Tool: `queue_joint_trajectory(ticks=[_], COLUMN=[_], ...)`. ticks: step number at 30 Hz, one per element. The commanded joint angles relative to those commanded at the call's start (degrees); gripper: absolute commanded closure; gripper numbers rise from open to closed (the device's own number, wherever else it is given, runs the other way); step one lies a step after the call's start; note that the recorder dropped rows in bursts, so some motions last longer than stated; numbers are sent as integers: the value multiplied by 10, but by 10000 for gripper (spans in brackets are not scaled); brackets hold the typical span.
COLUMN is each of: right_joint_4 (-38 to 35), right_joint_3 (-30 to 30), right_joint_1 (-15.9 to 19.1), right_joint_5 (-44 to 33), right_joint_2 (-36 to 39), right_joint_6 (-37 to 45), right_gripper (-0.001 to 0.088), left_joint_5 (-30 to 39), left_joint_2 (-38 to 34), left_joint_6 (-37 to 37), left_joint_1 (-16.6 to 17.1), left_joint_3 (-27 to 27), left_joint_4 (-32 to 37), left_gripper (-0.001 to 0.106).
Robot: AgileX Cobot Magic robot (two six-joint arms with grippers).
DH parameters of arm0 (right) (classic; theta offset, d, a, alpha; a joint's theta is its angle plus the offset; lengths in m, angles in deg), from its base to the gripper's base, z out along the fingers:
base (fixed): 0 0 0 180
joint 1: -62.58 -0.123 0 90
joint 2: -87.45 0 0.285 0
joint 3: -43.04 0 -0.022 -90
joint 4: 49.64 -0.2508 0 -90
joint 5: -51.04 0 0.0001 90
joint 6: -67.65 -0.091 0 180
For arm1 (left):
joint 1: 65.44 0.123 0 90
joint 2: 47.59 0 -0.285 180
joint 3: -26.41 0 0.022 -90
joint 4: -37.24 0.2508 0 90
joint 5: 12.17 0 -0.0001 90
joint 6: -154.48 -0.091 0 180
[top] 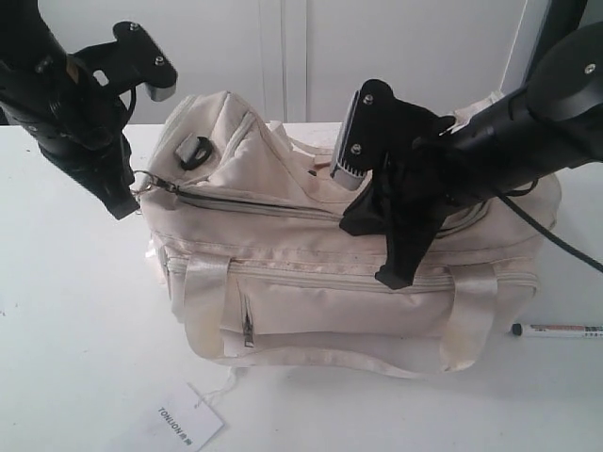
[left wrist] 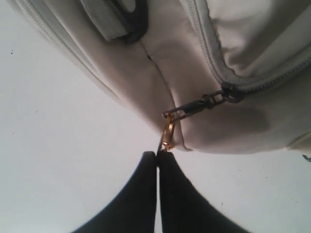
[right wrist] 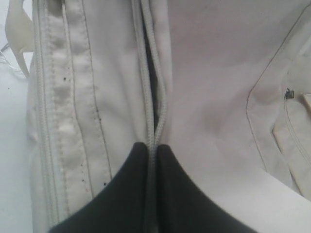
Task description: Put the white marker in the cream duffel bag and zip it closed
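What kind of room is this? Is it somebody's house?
Probably a robot lab or test room, not a home. Two black robot arms work over a white table, with plain white panels behind, and a cream duffel bag and a white marker set out.

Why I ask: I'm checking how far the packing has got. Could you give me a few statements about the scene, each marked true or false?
1. The marker is inside the bag. False: it lies on the table next to the bag's end, on the right arm's side.
2. The left claw is shut on the gold ring of the zipper pull. True.
3. The right claw hangs open above the bag. False: it is shut, pinching the bag's fabric at the zipper.
4. A white tag lies on the table beside the bag. True.
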Motion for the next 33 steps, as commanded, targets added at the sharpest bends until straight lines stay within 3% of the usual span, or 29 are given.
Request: queue_joint_trajectory(ticks=[5, 7, 10, 12, 16, 21, 26, 29, 33], right_joint_4=[-1, -4, -16, -34, -87, -194, -218, -219, -219], right_joint_3=[0, 0, -1, -1, -3, -3, -3, -3, -3], right_joint_1=[0, 0, 0, 0, 0, 0, 0, 0, 0], right_joint_5=[-3, -3, -3, -3, 3, -5, -5, -11, -33], right_joint_2=[0, 0, 0, 0, -9, -30, -44, -55, -69], right_joint_6=[0, 0, 0, 0, 0, -15, -35, -57, -61], right_gripper=[867, 824, 667, 585, 490, 484, 484, 484, 484], left_joint_5=[0, 0, 0, 0, 0, 0, -8, -25, -44], left_joint_2=[0, 0, 0, 0, 13, 30, 34, 34, 34], left_joint_6=[-2, -4, -4, -4, -4, -4, -6, -44, -193], left_joint_1=[0, 0, 0, 0, 0, 0, -1, -1, -1], left_joint_3=[0, 0, 0, 0, 0, 0, 0, 0, 0], left_joint_4=[0, 0, 0, 0, 3, 7, -2, -56, -181], left_gripper=[1048, 952, 705, 637, 624, 624, 624, 624, 624])
